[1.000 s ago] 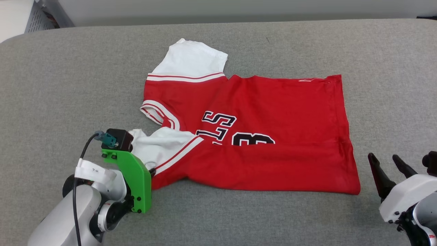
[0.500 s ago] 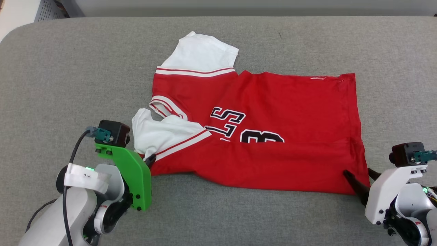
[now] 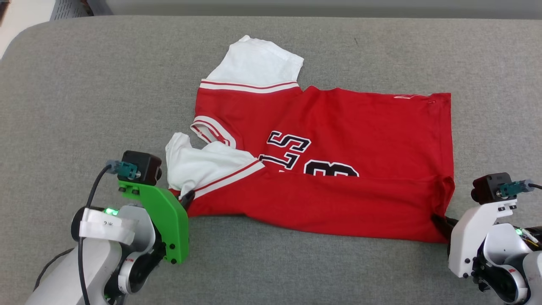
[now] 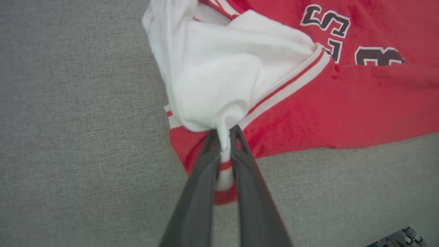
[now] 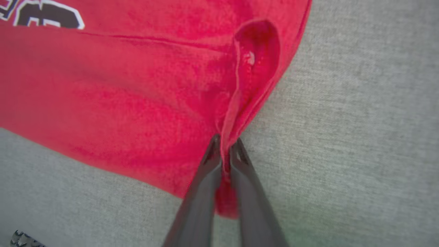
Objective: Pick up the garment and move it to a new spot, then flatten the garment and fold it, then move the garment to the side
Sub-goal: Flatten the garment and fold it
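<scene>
The garment [image 3: 338, 169], a red jersey with white sleeves and black lettering, lies on the grey surface with its near half folded over. My left gripper [image 3: 186, 198] is shut on the garment [image 4: 308, 103] at the near white sleeve, whose cloth bunches between the two dark fingers [image 4: 205, 171]. My right gripper [image 3: 440, 222] is shut on the near right hem corner of the garment [image 5: 120, 103], where the red fabric puckers into a small loop just beyond the fingers [image 5: 202, 178].
The grey padded table [image 3: 84, 84] stretches wide to the left, right and front of the jersey. Its far edge meets a pale wall, and a perforated metal item [image 3: 67, 8] stands beyond the far left corner.
My right gripper came in from the lower right, reached the hem corner and shut on it. The left gripper kept its hold on the sleeve. The camera shifted, sliding the scene rightward.
</scene>
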Robot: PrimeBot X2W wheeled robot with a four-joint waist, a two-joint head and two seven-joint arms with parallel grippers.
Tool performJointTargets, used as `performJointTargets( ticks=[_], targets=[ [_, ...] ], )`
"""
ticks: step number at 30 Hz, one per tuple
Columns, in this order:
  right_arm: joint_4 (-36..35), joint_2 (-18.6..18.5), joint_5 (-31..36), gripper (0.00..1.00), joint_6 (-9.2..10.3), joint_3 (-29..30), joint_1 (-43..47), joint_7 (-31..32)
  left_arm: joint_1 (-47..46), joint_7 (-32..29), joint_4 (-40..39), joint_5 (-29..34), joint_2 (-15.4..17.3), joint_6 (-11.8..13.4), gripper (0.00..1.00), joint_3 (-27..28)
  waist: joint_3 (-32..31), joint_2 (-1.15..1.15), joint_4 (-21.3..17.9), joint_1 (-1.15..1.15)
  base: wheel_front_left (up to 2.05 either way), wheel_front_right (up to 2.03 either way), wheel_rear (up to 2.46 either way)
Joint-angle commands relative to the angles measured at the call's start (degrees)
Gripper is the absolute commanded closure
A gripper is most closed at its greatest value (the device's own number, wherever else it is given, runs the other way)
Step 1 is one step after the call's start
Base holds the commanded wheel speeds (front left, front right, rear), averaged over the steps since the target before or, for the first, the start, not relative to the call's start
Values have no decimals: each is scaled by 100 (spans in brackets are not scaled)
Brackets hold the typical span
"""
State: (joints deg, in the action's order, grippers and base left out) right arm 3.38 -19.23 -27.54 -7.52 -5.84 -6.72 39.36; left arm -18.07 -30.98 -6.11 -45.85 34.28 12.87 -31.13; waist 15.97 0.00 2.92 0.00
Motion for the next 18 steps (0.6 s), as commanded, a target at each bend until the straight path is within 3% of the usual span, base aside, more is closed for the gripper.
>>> performJointTargets(
  ticks=[1,7,18],
  targets=[
    [109,31,-37,100,3,-99,6,78,93,54,-3,28,22,10,100,9,-94,0,-17,0,0,0,0],
    [81,-92,-35,100,3,-263,-42,51,346,54,-123,4,90,20,100,-62,-479,0,-65,0,0,0,0],
    [116,-258,-311,100,3,-569,359,22,1269,-3,-490,-186,349,288,100,-103,-1266,0,-95,0,0,0,0]
  ],
)
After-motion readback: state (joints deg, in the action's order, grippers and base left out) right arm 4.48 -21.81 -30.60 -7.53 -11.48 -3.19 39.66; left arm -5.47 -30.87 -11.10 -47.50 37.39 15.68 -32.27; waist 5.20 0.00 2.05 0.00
